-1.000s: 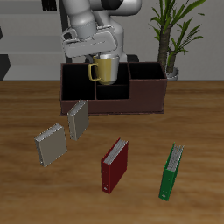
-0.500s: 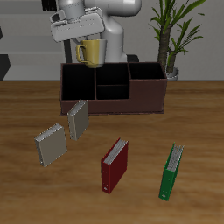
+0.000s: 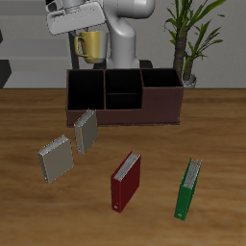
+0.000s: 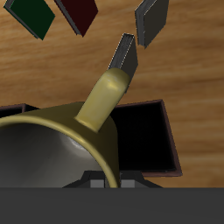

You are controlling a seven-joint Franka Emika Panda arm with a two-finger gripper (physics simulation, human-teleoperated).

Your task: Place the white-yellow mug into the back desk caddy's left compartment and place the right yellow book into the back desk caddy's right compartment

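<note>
**Mug held high above the caddy's end section**

From the exterior view, my claw (image 3: 81, 27) was raised well above the bench (image 3: 192, 135), pinching the white-yellow mug (image 3: 89, 43) by its upper part. The mug hung clear in the air, its yellowish handle turned sideways, over the end of the back desk caddy (image 3: 125, 101) that lies toward the grey books. That end's large black-lined section (image 3: 85, 89) sat open below, as did the other large end section (image 3: 161, 81) near the potted plant (image 3: 187, 34). On the bench in front of the caddy two grey books (image 3: 86, 131) (image 3: 56, 159) stood tilted close to each other, a dark red book (image 3: 126, 181) stood nearer the front edge, and a green book (image 3: 189, 188) stood apart from it on the plant's side.

From the wrist view, the mug (image 4: 61, 144) filled most of my sight, its rim curving across and its handle (image 4: 105, 96) pointing away toward the books. Beside the mug I saw one black-lined section of the caddy (image 4: 144, 140) with its maroon wall. Beyond it on the wood were the two grey books (image 4: 127, 54) (image 4: 153, 17), the red book (image 4: 79, 12) and the green book (image 4: 33, 16). I could see just the tips of my own fingers there, at the bottom centre; a dark strip of the claw's body showed at the frame's edge.
</note>
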